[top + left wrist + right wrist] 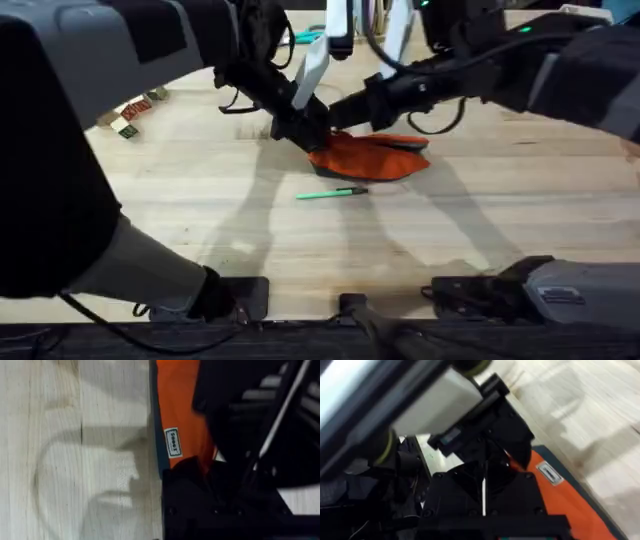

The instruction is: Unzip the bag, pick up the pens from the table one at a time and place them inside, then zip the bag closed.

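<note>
Bag (372, 155): orange pouch held up at its left end by the left gripper near mid-table, dark underside edge showing toward the near side. Whether the zipper is open cannot be told; no contents can be made out. A small white label (172, 441) sits on the orange fabric by the dark edge.

Nearer than the bag: one green pen (332, 193) lies on the bare wood just in front of it, apart from the pouch.

Left gripper (297, 130) is at the bag's left end, touching the fabric; its fingers are shut. Right gripper (345, 112) meets it from the right, over the same end; its fingers are likewise shut.

Farther left: small blocks (132, 112) on the table.
</note>
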Controlling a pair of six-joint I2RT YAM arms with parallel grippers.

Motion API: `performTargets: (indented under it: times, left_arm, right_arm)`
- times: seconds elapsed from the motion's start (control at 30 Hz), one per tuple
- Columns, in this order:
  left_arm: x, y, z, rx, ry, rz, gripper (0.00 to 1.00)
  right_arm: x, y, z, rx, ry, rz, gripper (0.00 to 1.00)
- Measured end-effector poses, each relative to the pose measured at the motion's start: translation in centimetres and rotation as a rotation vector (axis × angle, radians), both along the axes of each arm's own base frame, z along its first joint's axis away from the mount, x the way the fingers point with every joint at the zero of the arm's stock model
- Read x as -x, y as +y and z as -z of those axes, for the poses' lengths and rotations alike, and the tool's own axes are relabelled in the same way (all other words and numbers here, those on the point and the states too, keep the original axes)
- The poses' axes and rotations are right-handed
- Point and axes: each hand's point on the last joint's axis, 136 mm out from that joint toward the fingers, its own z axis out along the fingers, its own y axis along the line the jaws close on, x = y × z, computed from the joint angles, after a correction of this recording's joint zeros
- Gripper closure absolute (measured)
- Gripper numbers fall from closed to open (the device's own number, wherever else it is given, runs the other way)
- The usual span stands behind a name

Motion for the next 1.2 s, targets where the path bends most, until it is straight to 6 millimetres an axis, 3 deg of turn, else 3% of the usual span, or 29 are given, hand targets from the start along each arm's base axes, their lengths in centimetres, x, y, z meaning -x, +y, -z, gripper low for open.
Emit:
performTargets:
  times: [0.23, 0.53, 0.57, 0.63, 0.67, 0.73, 1.0, 1.03, 1.1, 1.2]
  left_arm:
    - [-0.3, 0.4, 0.2, -0.013, -0.009, -0.009, 0.959]
    - [-0.2, 0.3, 0.1, -0.012, -0.010, -0.004, 0.959]
    - [-0.2, 0.2, 0.1, -0.012, -0.010, -0.003, 0.959]
    - [-0.2, 0.2, 0.1, -0.012, -0.010, -0.003, 0.959]
    - [-0.2, 0.2, 0.1, -0.011, -0.010, -0.003, 0.959]
    - [-0.2, 0.2, 0.1, -0.011, -0.009, -0.003, 0.959]
    - [-0.2, 0.2, 0.1, -0.011, -0.009, -0.003, 0.949]
    - [-0.2, 0.2, 0.1, -0.010, -0.010, -0.003, 0.922]
    - [-0.3, 0.2, 0.1, -0.008, -0.016, -0.002, 0.762]
    - [-0.4, 0.1, 0.0, -0.003, -0.018, -0.002, 0.289]
  right_arm:
    - [-0.7, 1.4, -0.1, -0.032, -0.019, 0.000, 0.969]
    - [-0.6, 0.7, 0.0, -0.028, 0.035, 0.030, 0.956]
    - [-0.5, 0.4, 0.1, -0.020, 0.055, 0.039, 0.893]
    - [-0.2, -0.5, 0.3, -0.001, 0.085, 0.060, 0.603]
    - [0.2, -2.5, -0.1, 0.051, 0.090, 0.110, 0.052]
    - [0.4, -3.5, -0.4, 0.081, 0.073, 0.135, 0.009]
    - [1.9, -7.3, -1.3, 0.221, -0.011, 0.193, 0.006]
    - [2.0, -7.6, -1.3, 0.234, -0.020, 0.195, 0.005]
    - [2.4, -8.2, -1.5, 0.260, -0.041, 0.198, 0.005]
    - [2.7, -8.8, -1.7, 0.286, -0.067, 0.198, 0.004]
